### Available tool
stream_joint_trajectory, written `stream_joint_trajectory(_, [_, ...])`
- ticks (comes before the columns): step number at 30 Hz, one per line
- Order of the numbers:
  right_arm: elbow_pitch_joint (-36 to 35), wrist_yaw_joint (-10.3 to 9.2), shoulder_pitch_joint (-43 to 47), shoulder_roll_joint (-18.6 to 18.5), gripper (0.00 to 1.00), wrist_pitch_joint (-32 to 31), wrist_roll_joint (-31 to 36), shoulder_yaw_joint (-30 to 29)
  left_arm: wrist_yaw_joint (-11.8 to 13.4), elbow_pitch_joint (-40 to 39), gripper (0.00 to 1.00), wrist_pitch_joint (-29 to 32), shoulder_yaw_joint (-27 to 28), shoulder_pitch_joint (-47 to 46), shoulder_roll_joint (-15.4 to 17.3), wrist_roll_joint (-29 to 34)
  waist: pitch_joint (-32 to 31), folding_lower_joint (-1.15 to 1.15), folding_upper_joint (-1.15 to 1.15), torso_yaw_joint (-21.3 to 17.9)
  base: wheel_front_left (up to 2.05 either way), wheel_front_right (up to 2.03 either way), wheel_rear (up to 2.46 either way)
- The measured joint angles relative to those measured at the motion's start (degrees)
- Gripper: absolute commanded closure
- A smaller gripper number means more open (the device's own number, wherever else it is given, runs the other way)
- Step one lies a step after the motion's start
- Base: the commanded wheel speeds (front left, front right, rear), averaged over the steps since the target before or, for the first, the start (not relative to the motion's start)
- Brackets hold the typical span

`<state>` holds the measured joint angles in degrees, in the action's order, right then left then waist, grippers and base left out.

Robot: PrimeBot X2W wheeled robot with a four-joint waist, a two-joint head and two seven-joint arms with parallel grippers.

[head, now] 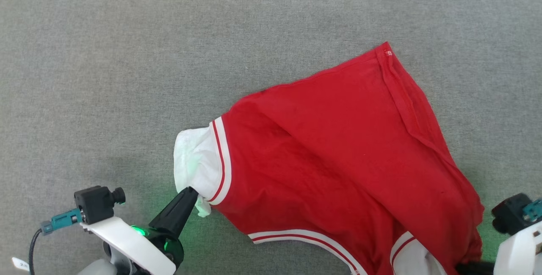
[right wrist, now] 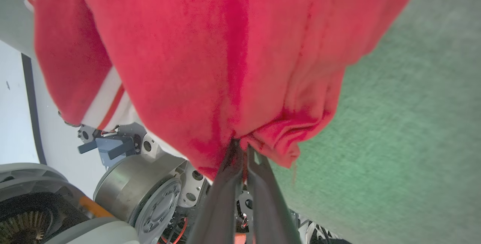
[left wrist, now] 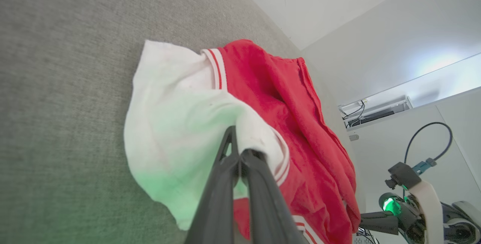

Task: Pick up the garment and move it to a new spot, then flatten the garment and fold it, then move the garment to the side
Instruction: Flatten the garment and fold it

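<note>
Plain robotics lab or test room: a flat grey felt-covered desk (head: 127, 54), bare white walls (left wrist: 375, 29) meeting in a corner, and a white wall-mounted tray (left wrist: 391, 105) holding loose black cables (left wrist: 355, 113).

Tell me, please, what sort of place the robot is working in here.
Most likely an indoor lab or test room. The garment rests partly on a wide, plain grey felt-like surface, the walls beyond it are bare and white, and a white ledge carries loose cables.
</note>
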<state>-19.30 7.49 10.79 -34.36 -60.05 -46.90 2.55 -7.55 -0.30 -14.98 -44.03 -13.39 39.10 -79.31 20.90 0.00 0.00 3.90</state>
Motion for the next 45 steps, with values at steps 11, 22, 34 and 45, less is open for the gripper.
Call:
stream_joint_trajectory(11, [-10.05, 0.00, -1.13, -0.52, 0.00, -0.47, -0.44, -14.24, 0.00, -0.52, 1.00, 0.00, 0.74, 1.75, -0.75, -0.36, -0.71, 0.00, 0.00, 0.09, 0.00, 0.00, 0.00])
stream_joint_trajectory(22, [1.55, 0.00, -31.66, -3.36, 0.00, 4.44, 6.54, -4.79, 0.00, -0.89, 1.00, 0.00, -2.02, -2.10, -3.27, 0.15, 2.51, 0.00, 0.00, 2.80, 0.00, 0.00, 0.00])
stream_joint_trajectory(34, [23.80, 0.00, -52.79, -2.56, 0.00, 3.96, 10.18, 18.64, 0.00, 0.09, 1.00, 0.00, -5.33, -6.73, -6.84, 0.27, 7.01, 0.00, 0.00, 8.01, 0.00, 0.00, 0.00])
stream_joint_trajectory(45, [29.47, 0.01, -56.87, -4.21, 1.00, 6.01, 5.02, 25.54, 0.00, 1.98, 1.00, 0.00, -6.04, -7.62, -7.48, 0.23, 7.25, 0.00, 0.00, 8.74, 0.00, 0.00, 0.00])
